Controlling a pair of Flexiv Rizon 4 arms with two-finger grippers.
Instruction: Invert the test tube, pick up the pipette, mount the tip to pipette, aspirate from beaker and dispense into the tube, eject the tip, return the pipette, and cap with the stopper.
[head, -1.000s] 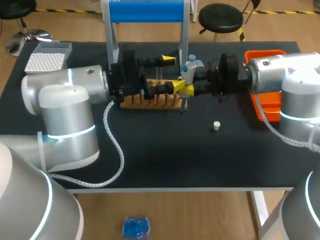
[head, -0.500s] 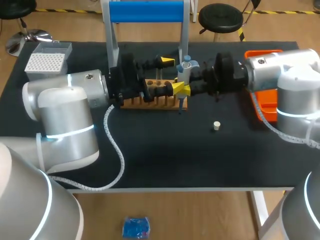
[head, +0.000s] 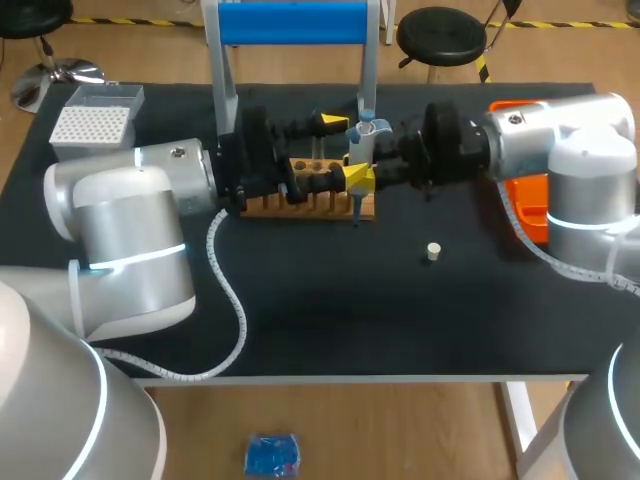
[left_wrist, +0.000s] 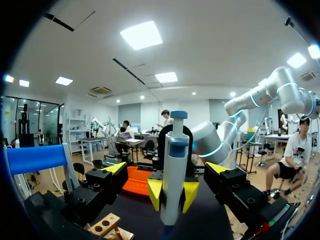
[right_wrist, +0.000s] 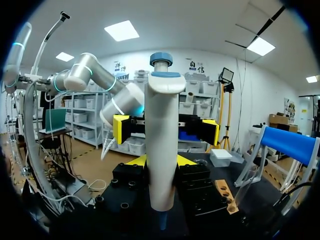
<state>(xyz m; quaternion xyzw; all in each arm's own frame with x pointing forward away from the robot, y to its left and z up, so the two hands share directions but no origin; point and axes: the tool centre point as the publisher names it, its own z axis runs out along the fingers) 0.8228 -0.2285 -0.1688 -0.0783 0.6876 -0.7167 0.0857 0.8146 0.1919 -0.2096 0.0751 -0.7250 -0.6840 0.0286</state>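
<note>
At the far left of the tabletop (head: 300, 310) we see the white tip box (head: 95, 122), well apart from the action. Our left pincer (left_wrist: 166, 169) is spread wide and holds nothing; its two yellow tips stand on either side of the pipette (head: 362, 142) without touching it. Below it sits the wooden rack (head: 310, 202), with the pipette's narrow lower end pointing down near the rack's right end. We cannot tell whether a tip is mounted. Our right pincer (right_wrist: 161, 161) is closed on the pipette's thick white body, below the blue head, and carries it upright. We judge the pipette to be light, stiff and smooth plastic, so it could slip or twist in a loose grip. The broad middle of the body is the right place to hold it, clear of the plunger button on top and of the slender lower end. Further right, the small pale stopper (head: 432, 252) lies alone on the mat. It looks light and likely to roll, so we would pinch it across its sides. The orange tray (head: 530, 215) lies at the far right, partly under the right arm.
</note>
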